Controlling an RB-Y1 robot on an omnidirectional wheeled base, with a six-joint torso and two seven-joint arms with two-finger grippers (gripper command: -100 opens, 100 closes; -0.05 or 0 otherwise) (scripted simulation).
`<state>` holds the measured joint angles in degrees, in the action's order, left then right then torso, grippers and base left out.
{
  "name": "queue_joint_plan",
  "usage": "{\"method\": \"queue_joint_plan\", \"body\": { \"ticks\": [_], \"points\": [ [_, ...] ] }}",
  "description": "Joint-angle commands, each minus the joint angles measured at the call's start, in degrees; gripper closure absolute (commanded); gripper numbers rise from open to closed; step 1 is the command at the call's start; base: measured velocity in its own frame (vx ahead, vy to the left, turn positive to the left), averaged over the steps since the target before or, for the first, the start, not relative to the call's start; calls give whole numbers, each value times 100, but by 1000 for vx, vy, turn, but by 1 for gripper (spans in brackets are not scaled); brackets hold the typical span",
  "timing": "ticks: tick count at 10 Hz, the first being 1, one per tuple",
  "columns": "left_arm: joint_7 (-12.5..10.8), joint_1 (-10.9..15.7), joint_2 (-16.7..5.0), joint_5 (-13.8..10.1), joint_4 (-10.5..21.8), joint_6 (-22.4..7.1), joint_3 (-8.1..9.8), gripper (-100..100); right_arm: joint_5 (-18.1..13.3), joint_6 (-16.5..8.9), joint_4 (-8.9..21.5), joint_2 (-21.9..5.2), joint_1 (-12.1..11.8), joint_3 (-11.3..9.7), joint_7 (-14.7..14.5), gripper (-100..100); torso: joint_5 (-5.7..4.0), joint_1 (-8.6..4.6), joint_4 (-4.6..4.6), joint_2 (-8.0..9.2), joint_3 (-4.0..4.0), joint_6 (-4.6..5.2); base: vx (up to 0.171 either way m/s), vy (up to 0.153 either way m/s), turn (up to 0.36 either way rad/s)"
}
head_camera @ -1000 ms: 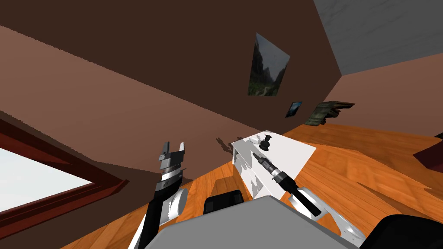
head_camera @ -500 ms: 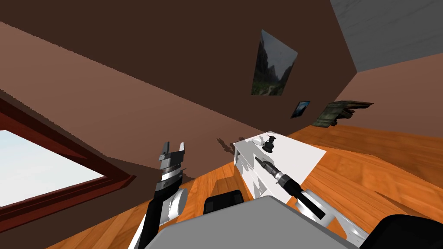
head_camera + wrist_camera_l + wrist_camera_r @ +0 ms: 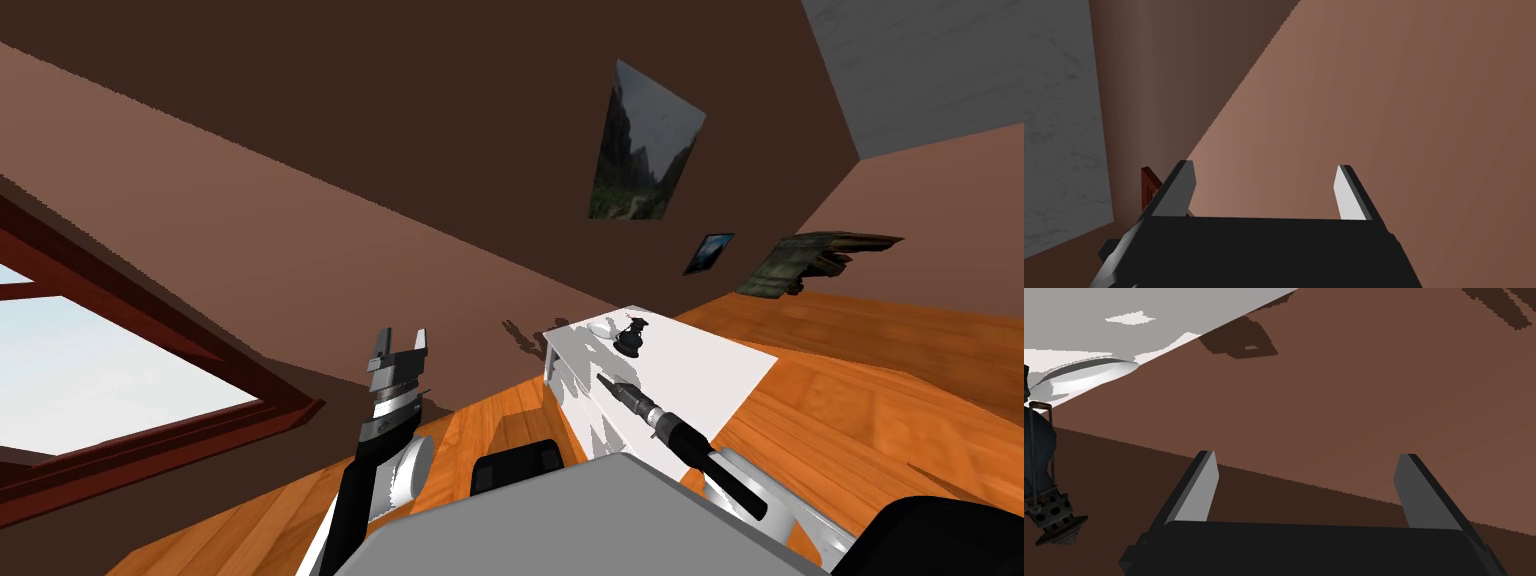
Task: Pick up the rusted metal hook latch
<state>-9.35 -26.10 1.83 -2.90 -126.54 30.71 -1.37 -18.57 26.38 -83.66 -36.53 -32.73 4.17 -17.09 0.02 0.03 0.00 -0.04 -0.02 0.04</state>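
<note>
A white table (image 3: 700, 365) stands against the brown wall. On it sits a small dark lantern-like object (image 3: 630, 337) with a rusty wire frame, also seen in the right wrist view (image 3: 1041, 478). A flat white dish (image 3: 1086, 373) lies beyond it, close to the wall (image 3: 602, 327). My right gripper (image 3: 603, 380) hovers over the table's near part, open and holding nothing (image 3: 1306, 455), with the lantern off to one side of its fingers. My left gripper (image 3: 400, 340) is raised left of the table, open and holding nothing (image 3: 1264, 165).
Orange wood floor (image 3: 880, 390) spreads right of the table. A window (image 3: 110, 370) with a dark red frame is at the left. Two pictures (image 3: 645, 140) (image 3: 708, 253) hang on the wall, with a greenish shelf-like object (image 3: 815, 260) further right.
My head view has swung left: the table, pictures and shelf-like object slid right and more of the window shows. My left arm keeps its pose; my right arm has shifted slightly right and down in the view.
</note>
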Motion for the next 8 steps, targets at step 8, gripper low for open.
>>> {"method": "queue_joint_plan", "body": {
  "ticks": [8],
  "points": [
    [0, 0, 0, 0, 0, 0, 0, 0, -426, -274, 1434, -572, 205, -345, -463, -100, 0, 1, -1, -8, -4, -1, 29, 15, 55]
  ]
}}
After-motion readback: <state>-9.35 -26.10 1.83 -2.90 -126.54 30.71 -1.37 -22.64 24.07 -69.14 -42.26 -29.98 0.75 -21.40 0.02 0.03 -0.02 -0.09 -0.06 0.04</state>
